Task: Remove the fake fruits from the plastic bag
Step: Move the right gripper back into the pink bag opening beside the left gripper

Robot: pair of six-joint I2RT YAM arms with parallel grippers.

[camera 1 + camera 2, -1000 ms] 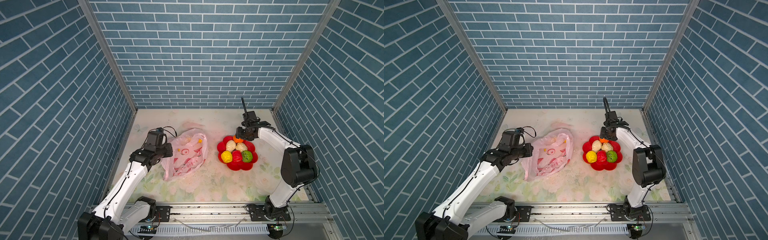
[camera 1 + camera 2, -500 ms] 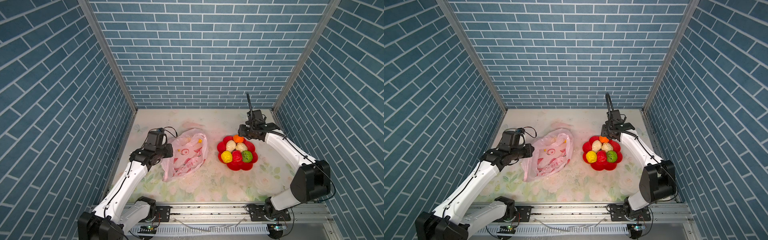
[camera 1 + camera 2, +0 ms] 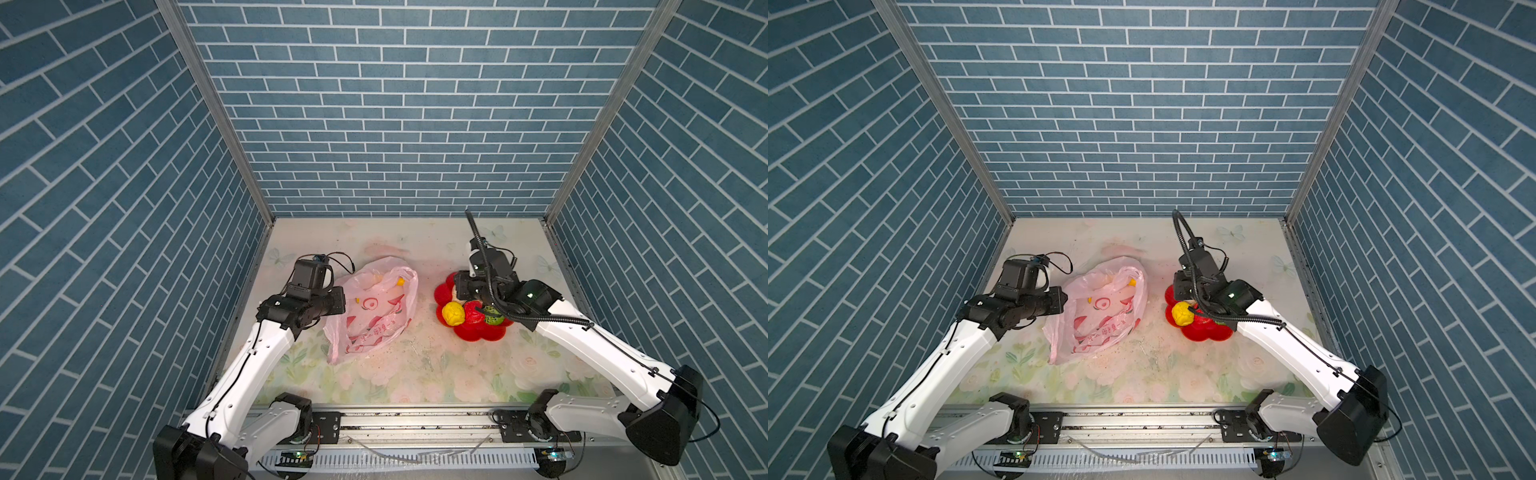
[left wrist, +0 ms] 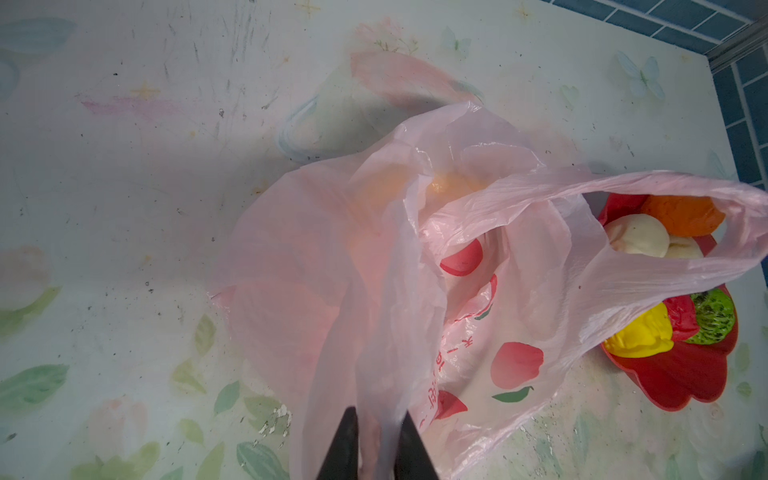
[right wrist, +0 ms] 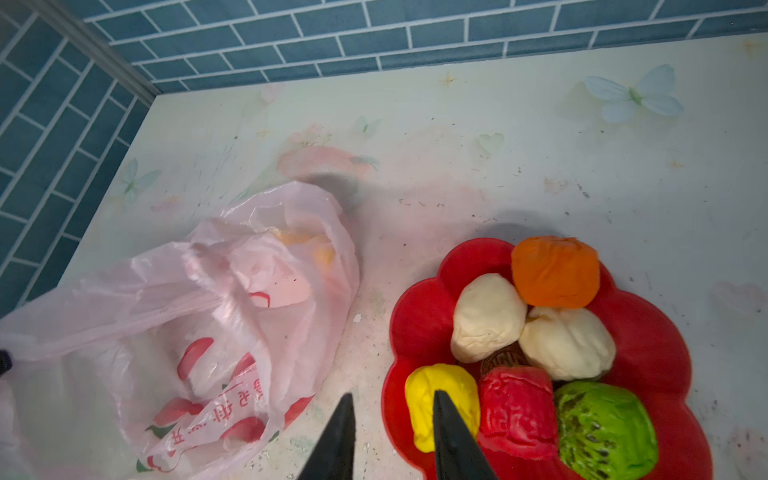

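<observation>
Looking at the left claw [image 4: 379, 411] first: it's pressed together on a strip of the plastic bag [image 4: 311, 270], with thin pink film caught between the black fingers. The bag lies crumpled on the flowery desk [image 3: 415, 365], just beside the red flower-shaped dish [image 5: 419, 299], with a small gap between them. Something yellow [image 3: 400, 281] shows at the bag's far end, can't tell what exactly. Six fake fruits sit packed in the dish: orange fruit [image 5: 555, 272], cream fruit [image 5: 486, 318] touching a second cream fruit [image 5: 567, 343], then yellow fruit [image 5: 444, 378], red fruit [image 5: 517, 409] and bumpy green fruit [image 5: 604, 428]. The right claw [image 5: 392, 397] hangs over the dish's edge by the yellow fruit, fingers partly spread, nothing between them.
</observation>
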